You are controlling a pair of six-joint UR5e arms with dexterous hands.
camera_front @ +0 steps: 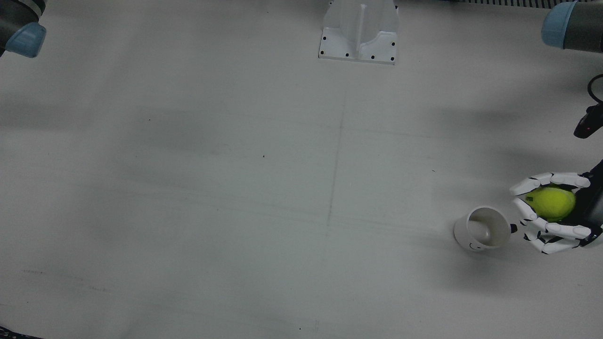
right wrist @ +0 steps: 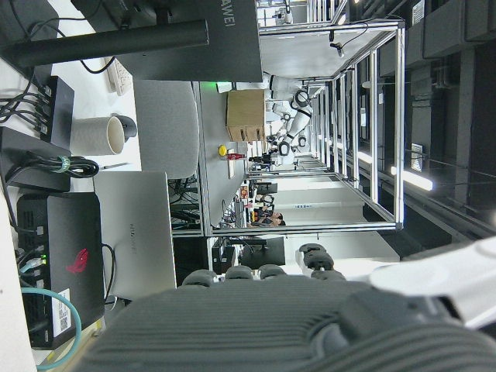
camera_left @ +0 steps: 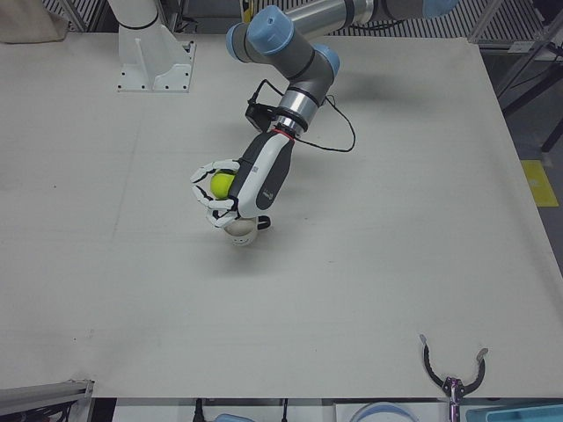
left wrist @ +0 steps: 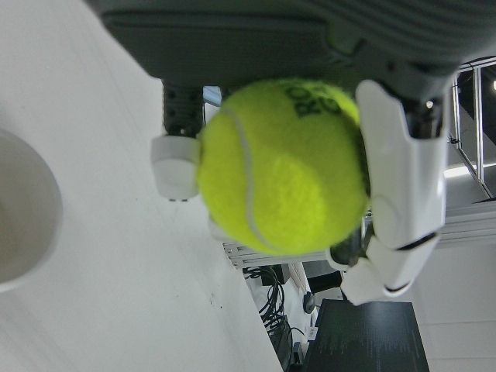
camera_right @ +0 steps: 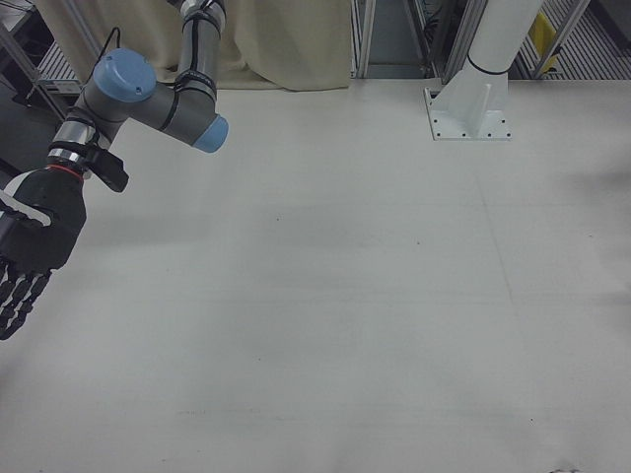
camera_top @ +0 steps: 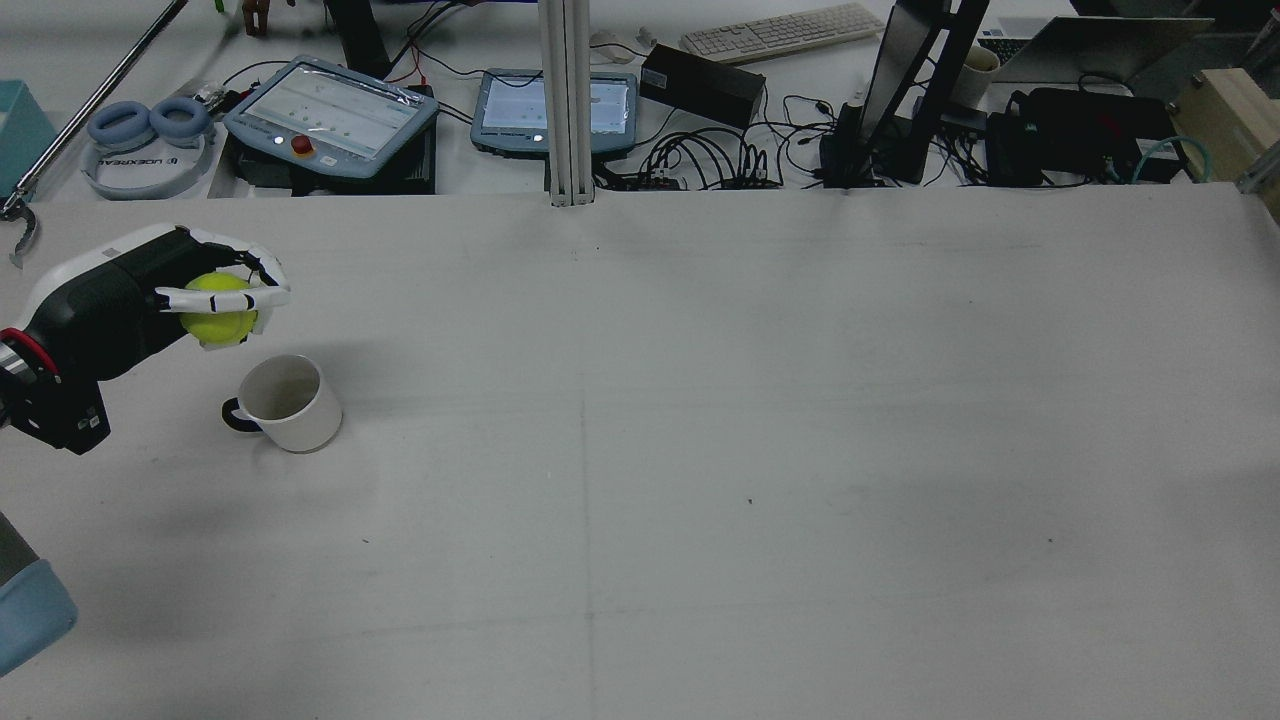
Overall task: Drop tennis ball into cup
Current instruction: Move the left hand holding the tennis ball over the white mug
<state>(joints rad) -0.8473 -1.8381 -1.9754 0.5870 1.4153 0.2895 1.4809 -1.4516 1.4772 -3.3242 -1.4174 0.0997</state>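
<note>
1. The table [camera_top: 700, 450] filled the rear view; the right-front and right hand views showed my right hand [camera_right: 30, 251], its dark fingers seemingly loosely spread and holding nothing.
2. My left hand [camera_top: 150, 295] was wrapped around the tennis ball [camera_top: 218, 308], raised just beside the cup.
3. The cup [camera_top: 288, 402] stood upright, mouth up, its dark handle toward my left arm.

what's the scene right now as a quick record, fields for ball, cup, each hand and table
ball: tennis ball held in left hand, off the table
cup: white cup upright, empty, dark handle, beside the ball, not under it
left hand: shut on the ball, near the cup
right hand: right hand holds nothing, fingers apart, far from the cup
table: table bare otherwise
</note>
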